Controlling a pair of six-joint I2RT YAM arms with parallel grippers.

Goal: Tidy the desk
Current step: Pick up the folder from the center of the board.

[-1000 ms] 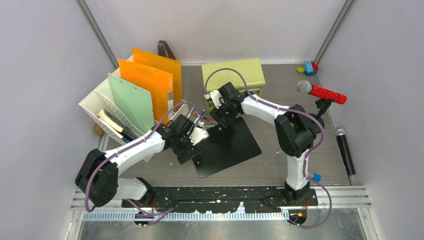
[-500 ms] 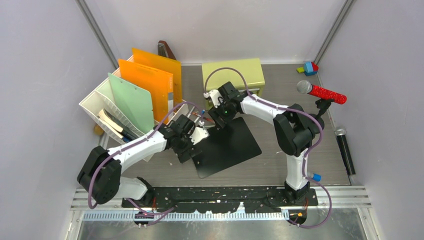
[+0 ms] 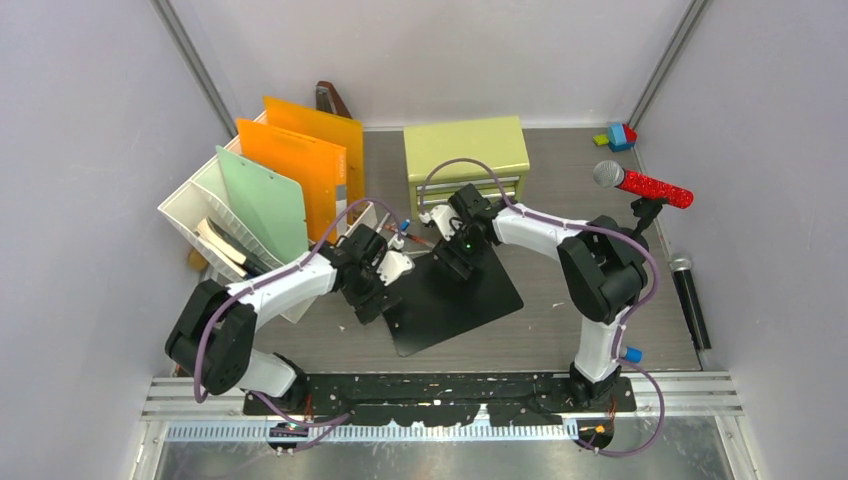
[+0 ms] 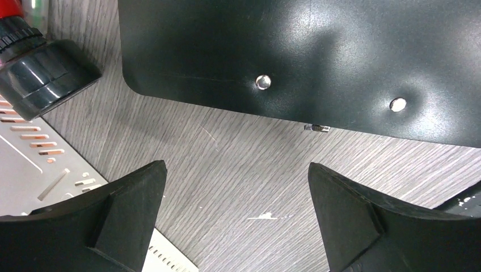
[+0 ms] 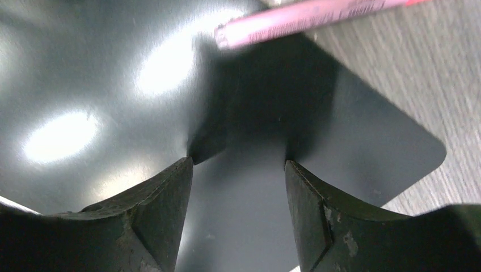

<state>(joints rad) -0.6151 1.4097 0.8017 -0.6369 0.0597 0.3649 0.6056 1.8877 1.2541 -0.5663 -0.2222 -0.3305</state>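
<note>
The desk is a grey-brown wood-grain top. On its middle lies a flat black board whose edge carries two metal rivets. My left gripper hangs open just above bare desk beside that riveted edge, with nothing between its fingers; from above the left gripper is at the board's left corner. My right gripper is open low over the board's far corner, holding nothing. A pink pen lies just beyond it.
A white file rack with green and orange folders stands at the left, its perforated base close to my left fingers. A yellow-green drawer cabinet, a red microphone, a black microphone and toy blocks sit behind and to the right.
My right gripper has come away from the cabinet front toward the near side and now hangs over the black board. The left arm shifted slightly; its jaws stayed open.
</note>
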